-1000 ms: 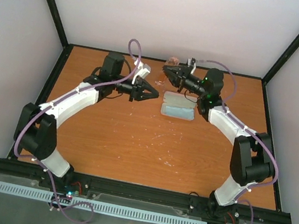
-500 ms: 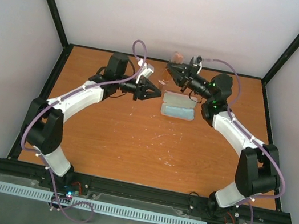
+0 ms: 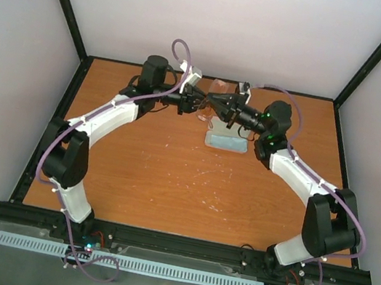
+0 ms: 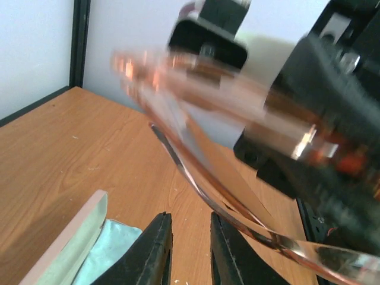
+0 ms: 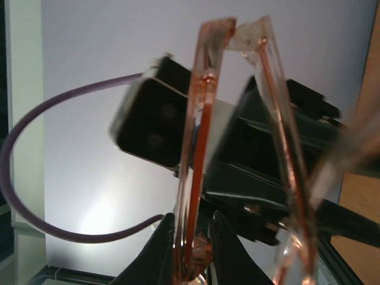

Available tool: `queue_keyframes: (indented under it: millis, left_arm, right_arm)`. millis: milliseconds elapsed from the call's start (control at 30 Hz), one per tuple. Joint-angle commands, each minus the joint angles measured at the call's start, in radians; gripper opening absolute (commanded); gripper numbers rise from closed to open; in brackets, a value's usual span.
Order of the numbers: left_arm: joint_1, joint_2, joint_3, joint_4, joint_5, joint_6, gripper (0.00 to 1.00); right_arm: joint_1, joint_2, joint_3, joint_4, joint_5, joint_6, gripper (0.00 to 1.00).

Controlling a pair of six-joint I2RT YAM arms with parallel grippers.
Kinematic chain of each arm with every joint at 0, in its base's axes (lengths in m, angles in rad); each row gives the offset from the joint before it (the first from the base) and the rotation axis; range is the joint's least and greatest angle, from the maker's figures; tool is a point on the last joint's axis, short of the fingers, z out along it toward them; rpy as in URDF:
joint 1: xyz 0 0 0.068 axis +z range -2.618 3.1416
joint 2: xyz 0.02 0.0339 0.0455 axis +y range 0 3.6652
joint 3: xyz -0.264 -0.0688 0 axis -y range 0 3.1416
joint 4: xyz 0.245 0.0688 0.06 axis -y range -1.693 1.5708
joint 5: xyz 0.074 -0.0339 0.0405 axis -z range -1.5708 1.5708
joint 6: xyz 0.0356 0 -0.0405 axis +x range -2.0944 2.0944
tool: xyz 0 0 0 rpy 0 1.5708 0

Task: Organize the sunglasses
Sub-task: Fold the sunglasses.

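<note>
The sunglasses [image 5: 200, 119], with thin orange-amber frame and arms, are held up in the air above the back of the table. My right gripper [image 5: 193, 252] is shut on one edge of the frame. From above, the sunglasses [image 3: 218, 86] sit between the two gripper tips. My left gripper [image 3: 196, 104] faces the right gripper [image 3: 216, 103] almost tip to tip. In the left wrist view, one curved arm of the sunglasses [image 4: 196, 172] passes just above my left gripper [image 4: 190, 249], whose jaws are narrowly open with nothing between them.
A pink open case [image 3: 226, 143] holding a blue-grey cloth [image 3: 227, 141] lies on the orange table just below the right gripper. Its rim [image 4: 65, 249] and the cloth [image 4: 113, 252] show at the lower left of the left wrist view. Walls stand close behind.
The left gripper has moved right and back until it meets the sunglasses, and its jaws have opened slightly. The right gripper has raised the sunglasses a little.
</note>
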Motion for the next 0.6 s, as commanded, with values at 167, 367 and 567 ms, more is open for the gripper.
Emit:
queue_keyframes:
  millis: [167, 367, 567]
  left_arm:
    - [-0.009, -0.015, 0.050, 0.033, -0.003, -0.003, 0.22]
    - [-0.009, -0.017, 0.037, 0.033, -0.002, 0.001, 0.24]
    - [-0.009, -0.013, 0.013, 0.046, 0.010, 0.020, 0.27]
  right_arm:
    - [0.018, -0.011, -0.103, 0.005, -0.020, -0.052, 0.03]
    - [0.017, -0.011, -0.067, -0.099, -0.048, -0.142, 0.04]
    - [0.017, -0.023, 0.178, -0.813, -0.079, -0.598, 0.04]
